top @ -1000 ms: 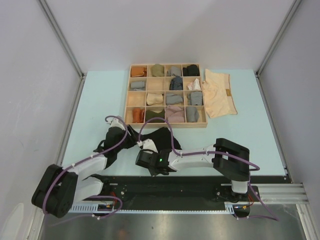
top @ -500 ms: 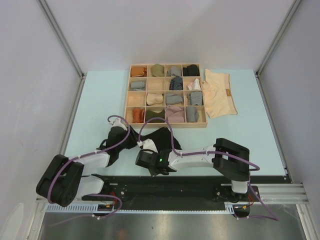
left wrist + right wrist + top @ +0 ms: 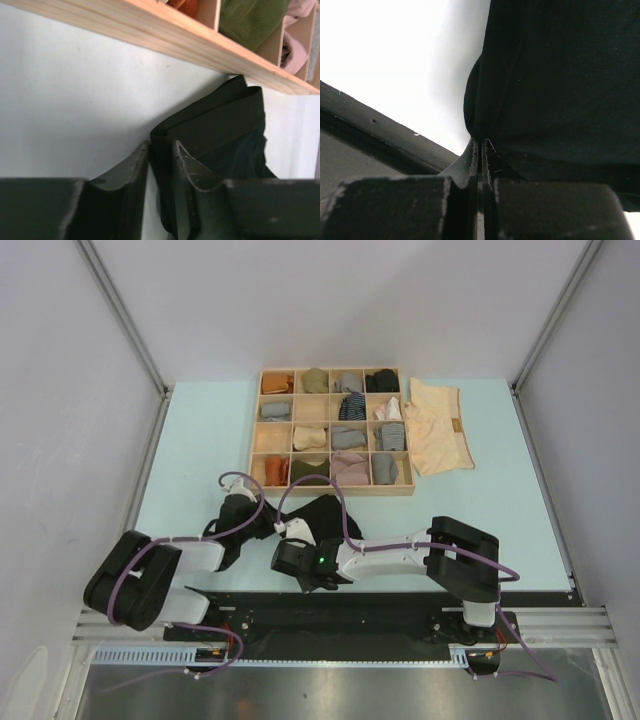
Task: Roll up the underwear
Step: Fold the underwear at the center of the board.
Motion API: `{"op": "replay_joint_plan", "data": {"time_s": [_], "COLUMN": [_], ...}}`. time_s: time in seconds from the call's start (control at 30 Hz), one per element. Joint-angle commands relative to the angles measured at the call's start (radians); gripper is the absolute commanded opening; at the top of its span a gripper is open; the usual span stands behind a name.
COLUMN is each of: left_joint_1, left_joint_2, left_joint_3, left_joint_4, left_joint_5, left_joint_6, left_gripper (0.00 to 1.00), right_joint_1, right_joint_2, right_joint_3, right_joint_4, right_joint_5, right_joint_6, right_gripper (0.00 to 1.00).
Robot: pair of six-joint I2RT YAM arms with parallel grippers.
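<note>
The black underwear (image 3: 322, 512) lies on the table in front of the wooden tray, between my two grippers. My left gripper (image 3: 262, 523) is shut on its folded left edge (image 3: 210, 120), and the left wrist view shows the cloth pinched between the fingers (image 3: 187, 167). My right gripper (image 3: 297, 537) is shut on the near edge of the same black cloth (image 3: 560, 85). The pale cream underwear (image 3: 438, 427) with a tan label lies flat to the right of the tray. A rust-orange garment (image 3: 272, 471) sits rolled in a front-left compartment.
The wooden divided tray (image 3: 331, 491) stands at the table's middle back with several rolled cloth bundles in its compartments. Its front wall (image 3: 165, 35) is close behind the black cloth. The black rail of the arm bases runs along the near edge (image 3: 350, 605).
My left arm has swung a little to the right and forward, bringing its gripper to the left edge of the black underwear. The right arm has stayed put.
</note>
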Motion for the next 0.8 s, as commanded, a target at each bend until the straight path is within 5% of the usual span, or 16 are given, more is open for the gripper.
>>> {"op": "replay_joint_plan", "data": {"time_s": [0.0, 0.17, 0.5, 0.77], "left_joint_1": [-0.007, -0.008, -0.01, -0.067], "left_joint_2": [0.043, 0.073, -0.203, -0.217], "left_joint_3": [-0.034, -0.031, 0.052, 0.18], "left_joint_4": [0.045, 0.053, -0.296, -0.504], "left_joint_5": [0.025, 0.011, -0.15, -0.201], "left_joint_6": [-0.034, -0.028, 0.161, 0.264], "left_gripper": [0.25, 0.0, 0.0, 0.0], "right_joint_1": [0.01, 0.007, 0.002, -0.032], "right_joint_2": [0.0, -0.014, -0.062, -0.135], "right_joint_3": [0.024, 0.024, 0.024, 0.022], "right_joint_4": [-0.006, 0.02, 0.115, 0.056], "right_joint_5": [-0.018, -0.062, -0.191, -0.17], "right_joint_6": [0.019, 0.006, 0.003, 0.029], "right_gripper": [0.0, 0.0, 0.0, 0.0]}}
